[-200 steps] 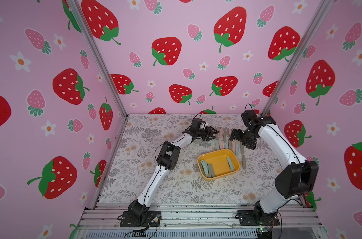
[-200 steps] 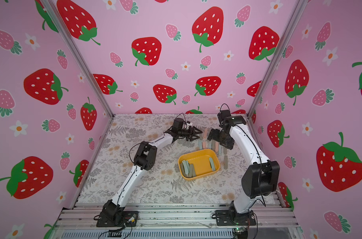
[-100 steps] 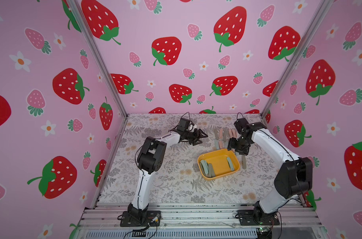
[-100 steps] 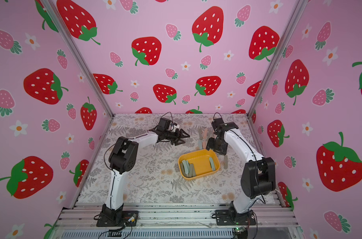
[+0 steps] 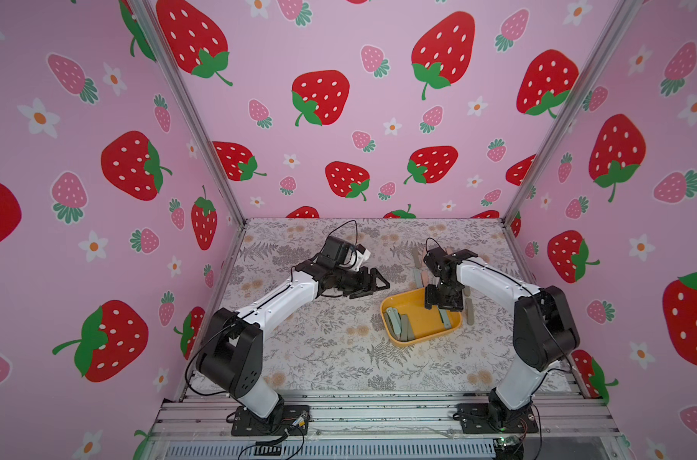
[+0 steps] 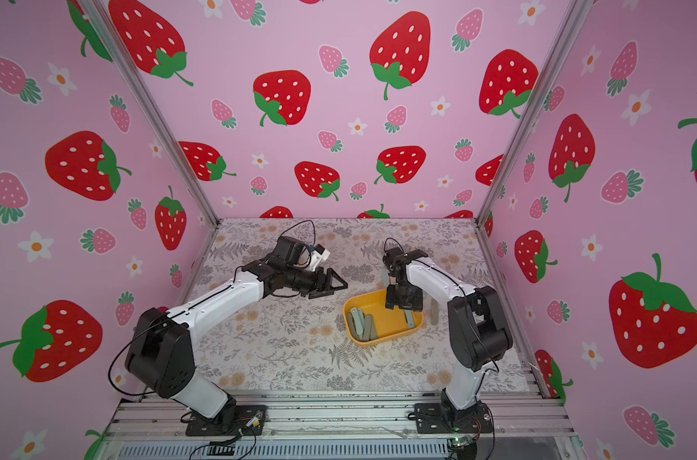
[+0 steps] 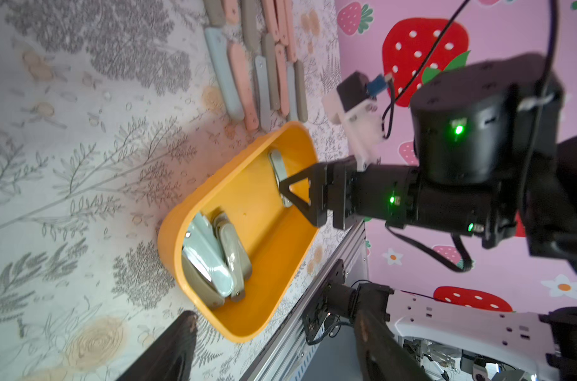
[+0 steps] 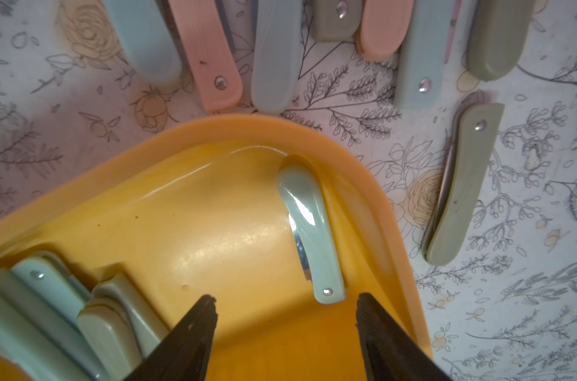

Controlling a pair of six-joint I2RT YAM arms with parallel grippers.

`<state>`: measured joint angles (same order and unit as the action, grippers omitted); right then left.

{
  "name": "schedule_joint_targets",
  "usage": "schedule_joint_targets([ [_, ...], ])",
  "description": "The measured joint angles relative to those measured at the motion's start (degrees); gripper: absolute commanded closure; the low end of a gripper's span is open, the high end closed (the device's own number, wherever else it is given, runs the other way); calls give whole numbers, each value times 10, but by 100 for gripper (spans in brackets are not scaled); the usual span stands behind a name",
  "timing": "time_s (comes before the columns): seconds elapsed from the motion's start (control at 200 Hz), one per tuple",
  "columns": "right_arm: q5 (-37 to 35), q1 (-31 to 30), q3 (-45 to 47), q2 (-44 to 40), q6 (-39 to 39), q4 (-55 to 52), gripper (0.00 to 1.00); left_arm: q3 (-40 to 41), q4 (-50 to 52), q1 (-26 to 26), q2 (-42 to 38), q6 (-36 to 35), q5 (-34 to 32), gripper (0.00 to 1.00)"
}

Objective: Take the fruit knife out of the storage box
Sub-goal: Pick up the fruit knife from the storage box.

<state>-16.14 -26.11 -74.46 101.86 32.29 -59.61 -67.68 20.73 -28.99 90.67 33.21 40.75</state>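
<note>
Right wrist view looked down past the right claw (image 8: 287, 330), whose two dark fingers (image 8: 188, 339) stood apart with nothing between them. Directly below the claw lay the storage box (image 8: 214, 211), yellow-orange with rounded corners, resting on the flowered table (image 8: 511, 297). The fruit knife (image 8: 313, 237), pale green and folded with a sliver of blade showing along one edge, lay inside the box close along its side wall. Its riveted end sat just ahead of the claw's tips, nearer to one finger than the other, and neither finger touched it. Off to the claw's side, at the other end of the box, a bundle of folded knives (image 8: 49, 297) in pale blue and olive lay stacked together. Beyond the claw, outside the rim, a row of folded knives (image 8: 208, 49) in pink, grey-blue and olive lay side by side on the table. A single olive knife (image 8: 462, 184) lay apart from the row, near the box's outer wall.

In both top views the right claw pointed down over the end of the box nearest that row. The left claw (image 5: 378, 287) hovered above the table, well apart from the box and pointing roughly towards it, its jaws apart and empty.
</note>
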Motion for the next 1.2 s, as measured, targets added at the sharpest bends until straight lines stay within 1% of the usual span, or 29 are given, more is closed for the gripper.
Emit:
schedule_joint_targets([
  [0.215, -4, -1, 0, 51, 1, 24, 28, 56, 38, -10, -74, -20, -12, 15],
  [0.355, 7, -5, 11, 67, 9, 45, 28, 63, 50, -9, -108, -30, -14, 13],
  [0.45, 23, -5, 17, 66, 15, 56, 31, 63, 59, -9, -120, -37, -13, 12],
  [0.495, 29, -5, 18, 65, 17, 61, 35, 63, 64, -9, -123, -38, -14, 11],
  [0.55, 35, -5, 20, 65, 20, 67, 43, 64, 68, -9, -126, -40, -14, 10],
  [0.6, 41, -5, 21, 64, 24, 72, 47, 65, 68, -9, -128, -42, -14, 10],
  [0.65, 43, -5, 21, 65, 25, 76, 58, 67, 68, -9, -129, -43, -13, 10],
  [0.67, 44, -5, 21, 65, 25, 77, 60, 68, 68, -9, -130, -43, -14, 10],
  [0.88, 46, -5, 14, 71, 28, 78, 80, 72, 70, -9, -131, -43, -13, 10],
  [1.2, 53, -5, -10, 79, 31, 55, 82, 83, 60, -13, -126, -36, -10, 10],
])
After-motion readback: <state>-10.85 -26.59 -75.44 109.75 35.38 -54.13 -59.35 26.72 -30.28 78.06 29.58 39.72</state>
